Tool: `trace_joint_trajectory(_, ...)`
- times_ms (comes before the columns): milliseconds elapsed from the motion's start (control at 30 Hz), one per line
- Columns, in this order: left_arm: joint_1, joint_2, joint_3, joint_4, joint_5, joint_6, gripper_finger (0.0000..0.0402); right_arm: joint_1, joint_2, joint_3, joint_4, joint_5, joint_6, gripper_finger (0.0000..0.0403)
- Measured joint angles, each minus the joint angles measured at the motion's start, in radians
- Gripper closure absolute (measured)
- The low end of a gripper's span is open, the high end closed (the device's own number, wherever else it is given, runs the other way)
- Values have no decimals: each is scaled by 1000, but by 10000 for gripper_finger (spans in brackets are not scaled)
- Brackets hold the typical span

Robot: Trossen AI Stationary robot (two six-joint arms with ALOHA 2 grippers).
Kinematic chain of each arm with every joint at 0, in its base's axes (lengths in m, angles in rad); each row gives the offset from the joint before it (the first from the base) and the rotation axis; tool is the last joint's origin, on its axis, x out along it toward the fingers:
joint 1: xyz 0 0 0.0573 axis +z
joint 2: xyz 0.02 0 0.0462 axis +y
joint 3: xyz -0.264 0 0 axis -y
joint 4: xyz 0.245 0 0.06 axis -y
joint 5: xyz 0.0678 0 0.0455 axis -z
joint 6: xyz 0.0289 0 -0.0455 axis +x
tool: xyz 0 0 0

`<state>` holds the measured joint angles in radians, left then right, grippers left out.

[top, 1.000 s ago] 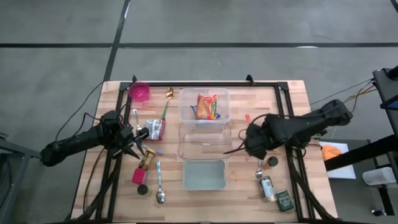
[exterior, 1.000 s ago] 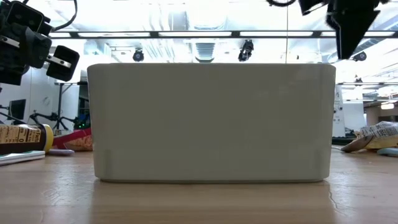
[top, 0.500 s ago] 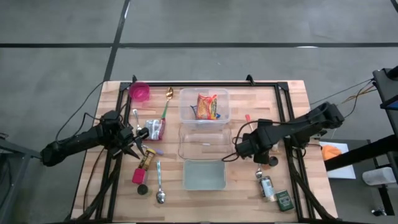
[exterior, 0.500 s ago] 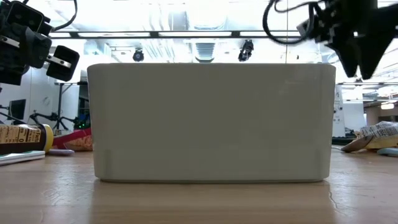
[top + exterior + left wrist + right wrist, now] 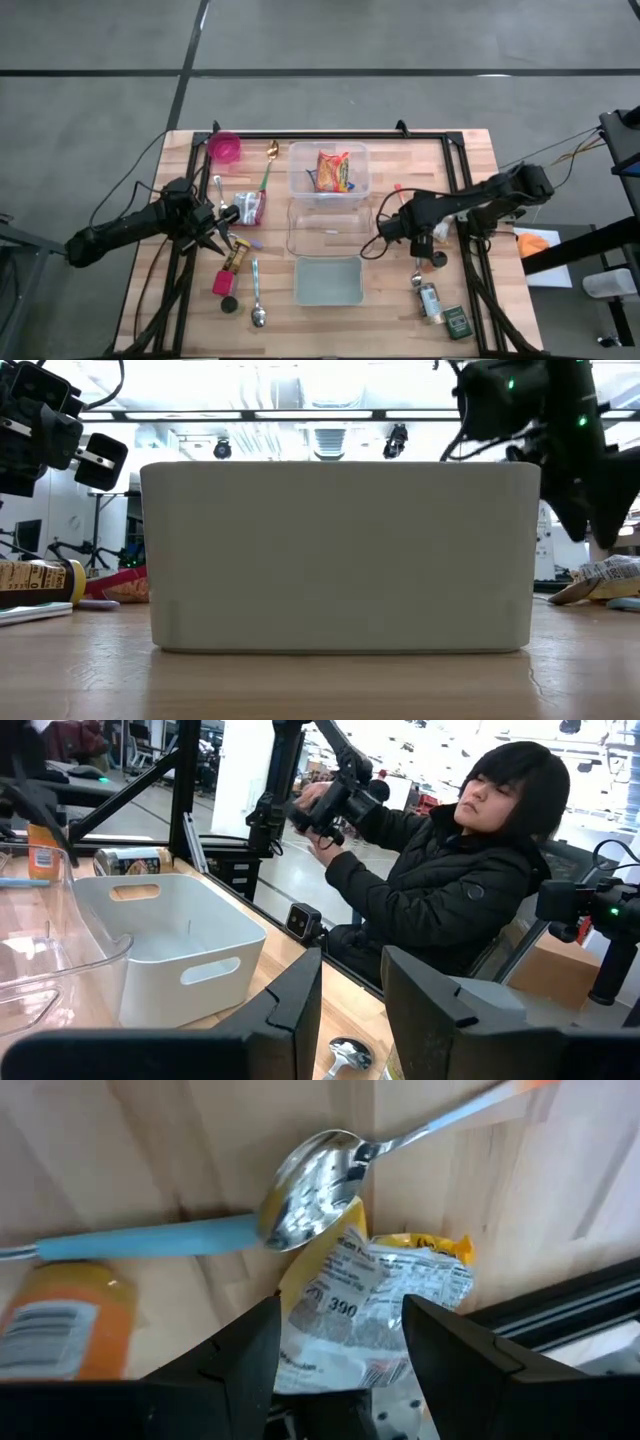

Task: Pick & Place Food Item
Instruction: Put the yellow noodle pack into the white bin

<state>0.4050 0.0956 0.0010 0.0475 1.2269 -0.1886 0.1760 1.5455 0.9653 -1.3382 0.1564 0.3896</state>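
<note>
A crinkled silver and yellow food packet [image 5: 375, 1305] lies flat on the wooden table [image 5: 470, 180], right of the clear containers. It also shows in the low view [image 5: 603, 571]. My right gripper [image 5: 340, 1312] [image 5: 388, 232] hangs open just above the packet and points steeply down. One finger stands on either side of the packet, and neither touches it. A metal spoon [image 5: 315, 1185] rests its bowl on the packet's far edge. My left gripper [image 5: 350, 1010] [image 5: 215, 238] waits level at the table's left, its fingers a narrow gap apart with nothing between them.
An orange packet lies in the far clear container [image 5: 328, 170], with a second clear container [image 5: 325, 228] and a white bin [image 5: 327, 282] nearer. A blue handle [image 5: 150, 1238] and an orange bottle [image 5: 65, 1315] lie beside the packet. A person sits beyond the table [image 5: 450, 890].
My right gripper has come down toward the table beside the clear containers, tipping more steeply downward and rolling about its own axis; its finger gap is unchanged. My left arm has kept still.
</note>
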Motion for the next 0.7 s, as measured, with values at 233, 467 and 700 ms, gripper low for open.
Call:
trace_joint_trajectory(233,0,0,0,0,0,0,291,-34,-1,-69,86,-2,-6,197)
trace_joint_trajectory(467,0,0,0,0,0,0,291,-40,-1,-145,164,-9,-9,197)
trace_joint_trajectory(700,0,0,0,0,0,0,291,-40,-1,-200,207,-9,-7,197)
